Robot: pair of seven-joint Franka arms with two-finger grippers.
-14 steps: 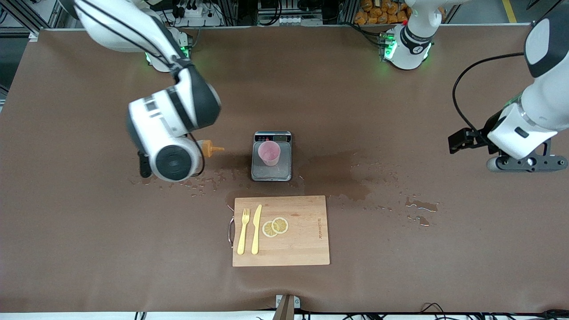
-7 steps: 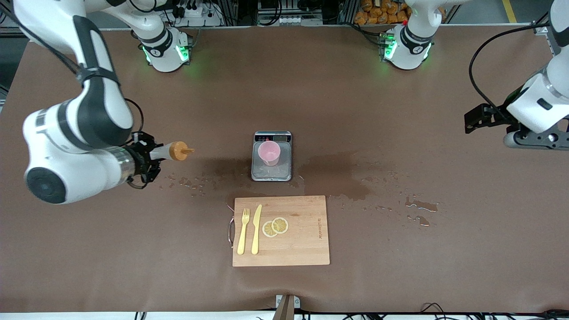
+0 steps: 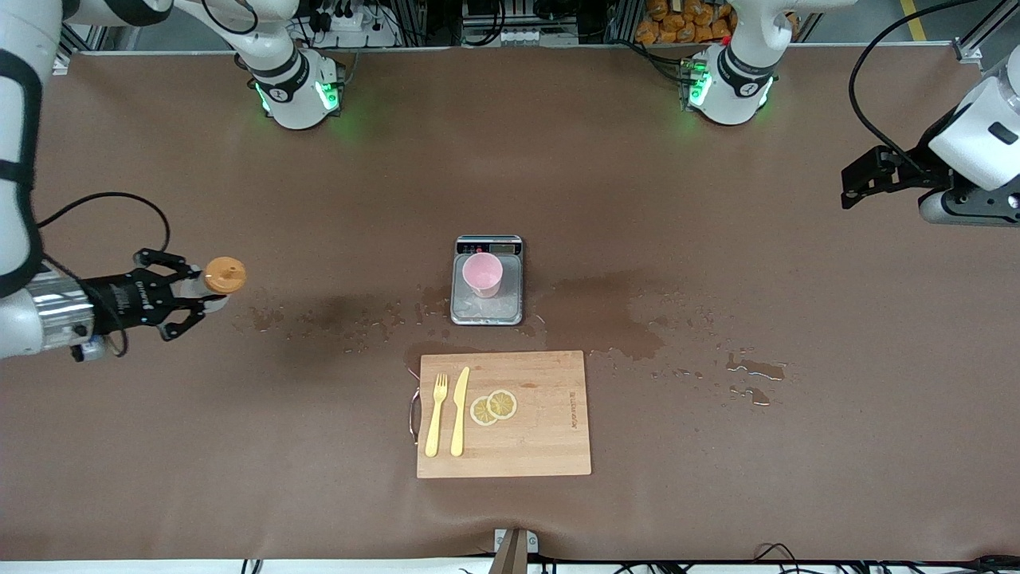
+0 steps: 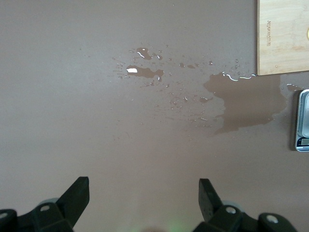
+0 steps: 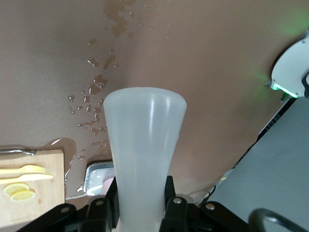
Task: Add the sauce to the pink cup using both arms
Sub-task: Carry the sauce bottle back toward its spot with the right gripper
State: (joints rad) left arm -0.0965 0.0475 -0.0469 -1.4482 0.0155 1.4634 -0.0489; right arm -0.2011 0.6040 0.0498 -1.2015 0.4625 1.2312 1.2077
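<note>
The pink cup [image 3: 482, 275] stands upright on the steel scale [image 3: 488, 309] at mid-table. My right gripper [image 3: 185, 293] is over the table toward the right arm's end, well apart from the cup. It is shut on the sauce bottle [image 3: 199, 287], whose orange cap [image 3: 224, 275] points toward the scale. In the right wrist view the translucent bottle [image 5: 145, 154] sits between the fingers [image 5: 170, 193] of that gripper [image 5: 140, 205], with the scale [image 5: 96, 175] partly hidden by it. My left gripper [image 3: 966, 209] is over the left arm's end of the table; in the left wrist view it [image 4: 143, 195] is open and empty.
A wooden cutting board [image 3: 542, 446] lies nearer to the front camera than the scale, with a yellow fork [image 3: 435, 414], a knife [image 3: 460, 410] and lemon slices [image 3: 494, 406] on it. Wet patches [image 3: 606, 307] and puddles [image 4: 145, 72] spread beside the scale and toward the left arm's end.
My right arm swung away from the scale toward its own end of the table, carrying the bottle. My left gripper drew back toward the arms' edge of the table.
</note>
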